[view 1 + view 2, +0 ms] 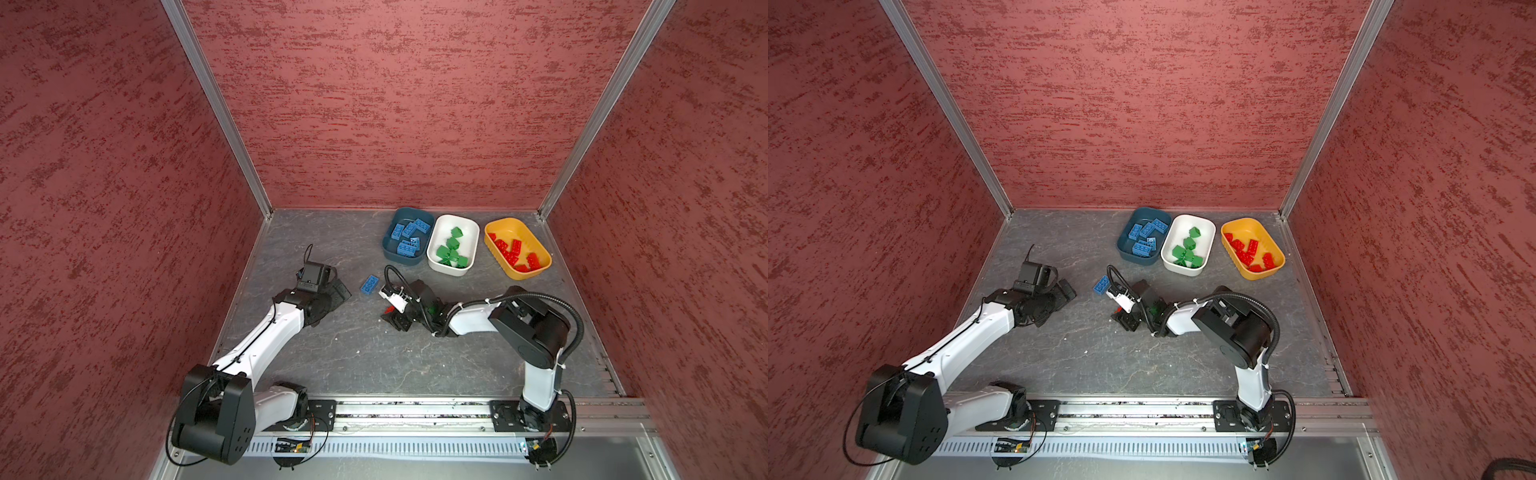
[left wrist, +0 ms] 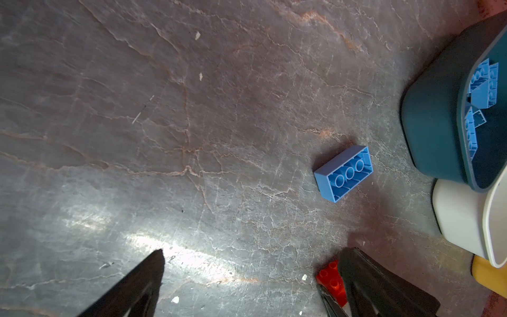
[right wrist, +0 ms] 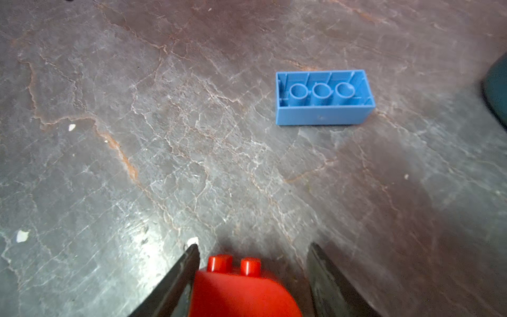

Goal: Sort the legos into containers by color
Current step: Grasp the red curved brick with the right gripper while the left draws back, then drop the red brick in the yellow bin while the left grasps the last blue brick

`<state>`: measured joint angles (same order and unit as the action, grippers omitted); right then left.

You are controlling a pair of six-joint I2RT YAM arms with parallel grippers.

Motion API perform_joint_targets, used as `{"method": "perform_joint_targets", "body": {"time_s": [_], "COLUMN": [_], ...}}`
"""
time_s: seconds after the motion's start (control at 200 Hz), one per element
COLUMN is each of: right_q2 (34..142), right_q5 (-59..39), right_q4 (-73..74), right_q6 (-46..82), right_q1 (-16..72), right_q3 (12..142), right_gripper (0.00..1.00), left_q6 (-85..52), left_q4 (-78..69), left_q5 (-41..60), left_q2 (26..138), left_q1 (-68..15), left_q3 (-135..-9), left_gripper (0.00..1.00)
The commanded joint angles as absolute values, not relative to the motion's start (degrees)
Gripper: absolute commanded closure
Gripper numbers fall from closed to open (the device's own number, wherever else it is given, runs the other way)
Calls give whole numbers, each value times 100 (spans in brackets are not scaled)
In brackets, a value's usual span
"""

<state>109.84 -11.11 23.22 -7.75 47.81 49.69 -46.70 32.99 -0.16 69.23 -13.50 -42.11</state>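
Oblong blue lego [image 3: 325,98], hollow underside up

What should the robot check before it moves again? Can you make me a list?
1. Red brick between the jaws of the right gripper: ok.
2. Grip tight on it: not yet.
3. Yellow tub has free room: ok.
4. Left gripper open, out of the way: ok.
5. Blue brick sorted: not ok, it lies hollow side up on the table.
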Motion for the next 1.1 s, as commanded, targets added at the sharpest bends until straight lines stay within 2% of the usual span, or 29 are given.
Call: {"method": "perform_joint_targets", "body": {"time_s": [0.0,0.311,0.576,0.887,1.097], "right_q2": [10918,10651,9690,8361,7821], "right_q5": [-923,-813,-271,271,-217], "right_q4": [2609,2766,2759,2521,2215], "right_q6": [-878,-909,-799,-183,656], "right_q1": [4808,4808,4573,3074,1515], "right_q3": [4846,4627,4128,3459,3522], "right_gripper": [42,52,57,60,62], "left_q6": [-4709,-4566,-4086,-3019,-2971], "left_q4": [3277,3426,3292,2867,3422], "left_q5": [-121,-645,-996,-1059,-1660], "left_q2": [7060,7486,8117,8773,9288], "left_q1": [-1429,-2063,-2931,-3885,-3954], "left_q3": [-4244,-4706,-5360,-6126,-6686], "left_gripper": [1,1,0,1,0]}}
